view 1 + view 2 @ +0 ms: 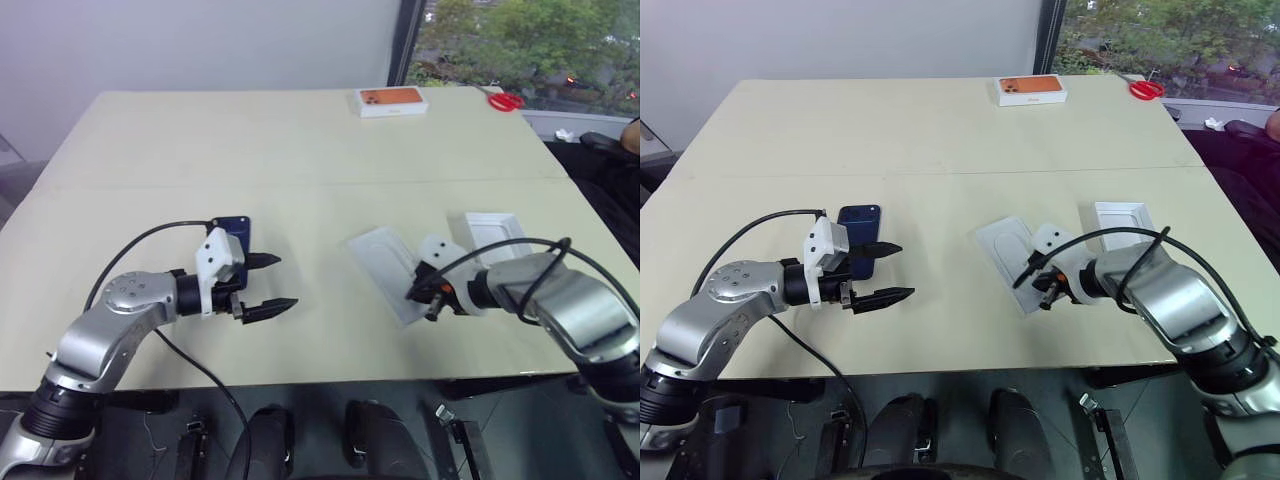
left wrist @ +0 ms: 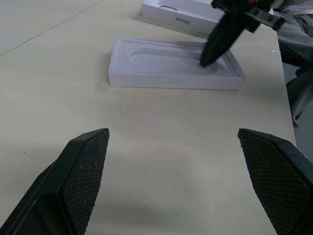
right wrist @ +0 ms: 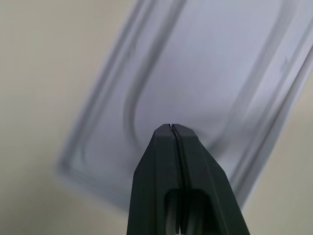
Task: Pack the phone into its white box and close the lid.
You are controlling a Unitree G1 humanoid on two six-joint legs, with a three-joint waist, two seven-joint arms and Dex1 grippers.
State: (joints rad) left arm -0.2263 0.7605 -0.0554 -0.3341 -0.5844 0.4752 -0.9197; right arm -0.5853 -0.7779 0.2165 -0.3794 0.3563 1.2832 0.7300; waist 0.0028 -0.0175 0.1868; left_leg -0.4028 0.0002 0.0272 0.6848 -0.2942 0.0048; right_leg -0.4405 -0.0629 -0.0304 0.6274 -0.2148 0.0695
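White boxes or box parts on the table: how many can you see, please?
3. One white piece with an oval recess lies under the right claw. A second white piece lies just beyond that arm. The orange-topped box is at the far edge.

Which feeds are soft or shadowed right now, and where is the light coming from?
Right wrist view: the white tray is blurred, the shut right gripper sharper. Left wrist view: the near fingertips are crisp, the tray soft, with a faint shadow under it. Head views: even daylight from the window, no harsh glare on the table.
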